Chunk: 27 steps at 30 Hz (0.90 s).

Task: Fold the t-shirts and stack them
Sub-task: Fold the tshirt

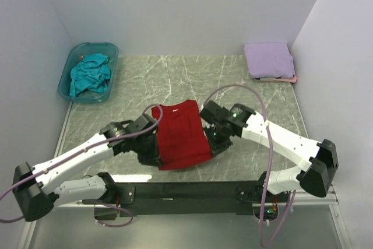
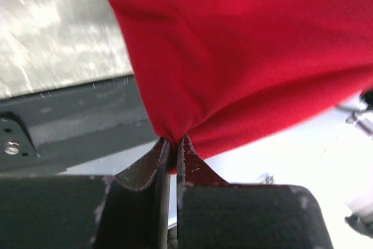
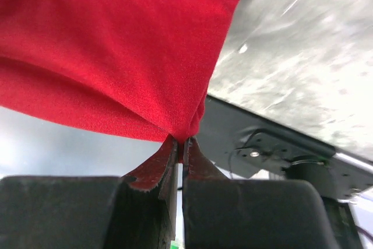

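Observation:
A deep red t-shirt (image 1: 180, 133) is stretched between both grippers over the near middle of the table. My left gripper (image 1: 152, 154) pinches its near left corner; in the left wrist view the red cloth (image 2: 245, 56) bunches into the shut gripper (image 2: 173, 142). My right gripper (image 1: 213, 139) pinches the right edge; in the right wrist view the red cloth (image 3: 116, 45) gathers into that shut gripper (image 3: 180, 142). A folded lavender t-shirt (image 1: 268, 59) lies at the back right on a pale pink one (image 1: 289, 79). A crumpled teal t-shirt (image 1: 89, 74) lies in the tub.
A translucent blue-green plastic tub (image 1: 69, 69) stands at the back left. White walls close in the table on three sides. The black base rail (image 1: 186, 190) runs along the near edge, with grey marbled table (image 1: 175, 80) beyond the red shirt.

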Each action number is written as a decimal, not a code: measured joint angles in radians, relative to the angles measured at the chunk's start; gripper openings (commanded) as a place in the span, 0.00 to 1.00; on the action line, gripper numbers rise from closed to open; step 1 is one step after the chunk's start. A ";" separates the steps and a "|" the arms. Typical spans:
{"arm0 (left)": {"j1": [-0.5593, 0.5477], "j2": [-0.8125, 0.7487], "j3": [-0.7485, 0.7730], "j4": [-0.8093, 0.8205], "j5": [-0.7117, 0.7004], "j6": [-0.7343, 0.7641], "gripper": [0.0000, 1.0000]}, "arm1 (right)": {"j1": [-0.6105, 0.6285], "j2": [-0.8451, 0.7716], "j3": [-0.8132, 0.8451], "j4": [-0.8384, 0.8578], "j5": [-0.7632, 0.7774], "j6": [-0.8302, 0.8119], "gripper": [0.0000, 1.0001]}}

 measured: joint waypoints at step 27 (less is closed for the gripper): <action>0.450 0.306 0.330 0.031 0.005 0.325 0.01 | -0.239 0.413 0.624 -0.090 0.063 -0.243 0.00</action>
